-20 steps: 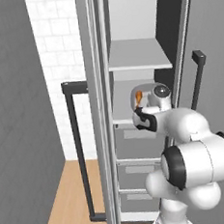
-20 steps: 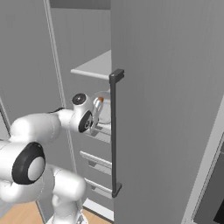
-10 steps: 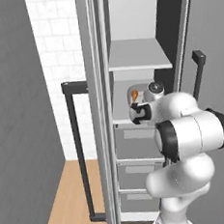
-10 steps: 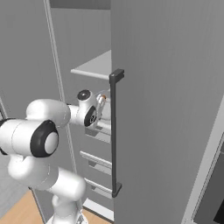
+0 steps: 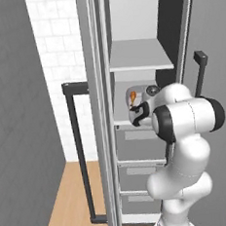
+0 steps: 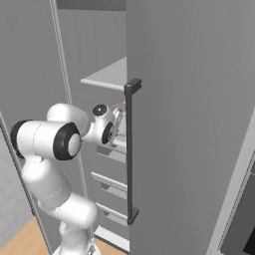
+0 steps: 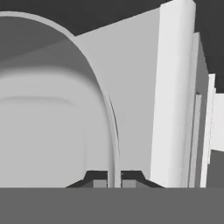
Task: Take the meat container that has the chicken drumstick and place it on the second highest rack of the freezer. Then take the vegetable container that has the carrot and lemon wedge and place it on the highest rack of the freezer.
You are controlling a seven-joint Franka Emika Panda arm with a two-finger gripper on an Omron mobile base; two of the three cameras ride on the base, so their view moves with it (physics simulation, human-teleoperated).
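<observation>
Inside the pale, flat-shelved freezer (image 5: 139, 58), fingers (image 7: 114, 178) clamped on the smooth rounded container (image 7: 52, 131) rim.

The white arm rises from the lower left and bends up toward the open freezer (image 6: 189, 124), its wrist reaching in past the edge of the grey door. That door carries a long dark vertical bar handle (image 6: 131, 149) (it cuts across the hand's far side). Just left of the bar, a pale container (image 6: 118, 115) with a small orange-brown spot shows at the hand. Above it juts the highest rack (image 6: 107, 77); below sit grey drawers (image 6: 107, 185). Wooden floor (image 6: 20, 241) shows at the bottom left.
</observation>
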